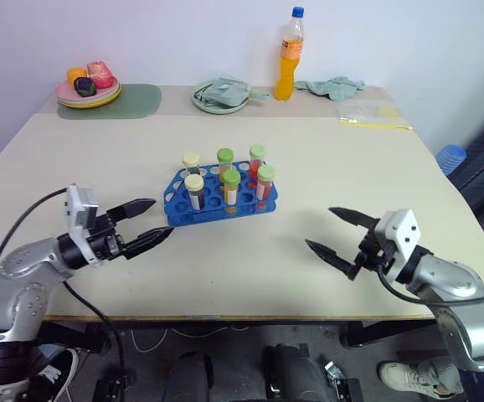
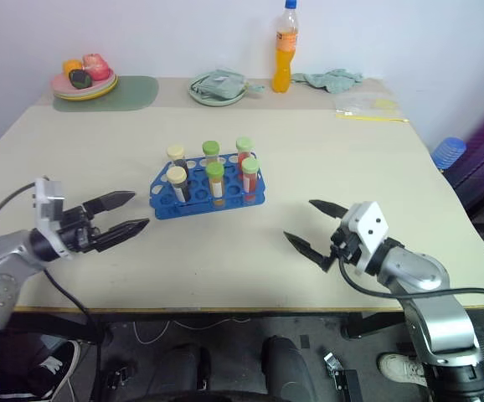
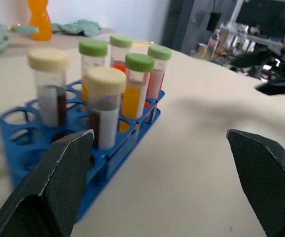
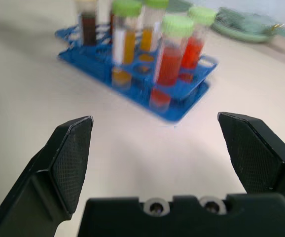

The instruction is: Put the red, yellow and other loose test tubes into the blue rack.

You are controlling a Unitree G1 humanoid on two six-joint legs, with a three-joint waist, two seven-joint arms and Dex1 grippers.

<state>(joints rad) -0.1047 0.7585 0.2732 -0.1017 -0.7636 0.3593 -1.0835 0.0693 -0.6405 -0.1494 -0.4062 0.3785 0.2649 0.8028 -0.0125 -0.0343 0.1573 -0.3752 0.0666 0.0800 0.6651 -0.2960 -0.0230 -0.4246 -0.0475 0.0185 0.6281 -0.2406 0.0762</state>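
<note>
Six tubes (image 1: pixel 225 182) stand upright in the blue rack (image 1: pixel 177 211). Left pincer (image 1: pixel 146 222) released, empty, just beside rack; right pincer (image 1: pixel 334 232) released, empty, well apart.

A makeshift lab or test room: a plain table (image 1: pixel 326 167) against a bare wall, cables beneath, and cluttered equipment shelves (image 3: pixel 216 29) behind.

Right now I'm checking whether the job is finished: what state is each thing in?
Tubes: six, capped, upright in the rack.
Rack: on the table, some holes empty.
Left claw: open, empty, beside the rack.
Right claw: open, empty, apart from the rack.
Bottle: upright, capped.
</note>
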